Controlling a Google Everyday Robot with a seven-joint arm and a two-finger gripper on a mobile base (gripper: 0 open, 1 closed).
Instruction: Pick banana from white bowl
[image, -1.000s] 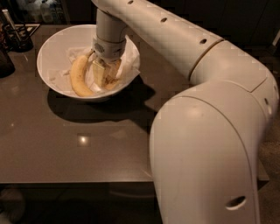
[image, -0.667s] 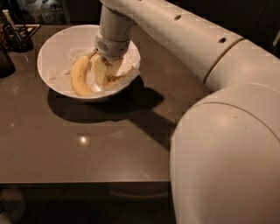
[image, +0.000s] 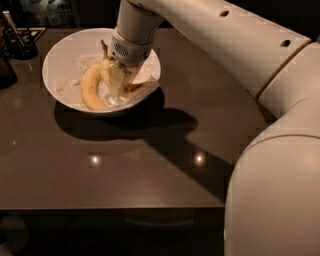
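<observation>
The white bowl (image: 60, 60) stands at the back left of the dark table, lined with crumpled white paper. Two bananas lie in it. A cleaner yellow banana (image: 90, 90) curves along the front left. The bruised banana (image: 106, 67), with its dark stem pointing up at the back, is held in my gripper; a brownish part shows at the right. My gripper (image: 118, 80) reaches straight down into the bowl's middle, closed on this banana and covering much of it.
Dark objects (image: 17, 40) stand at the table's back left corner beside the bowl. My arm's large white links (image: 270, 150) fill the right side of the view. The table's front edge (image: 110, 207) runs across the lower part.
The gripper has moved up a little and to the right. The arm's elbow and upper links have swung to the right. The cleaner banana and bowl have not visibly moved, but the bruised banana has been lifted a little.
</observation>
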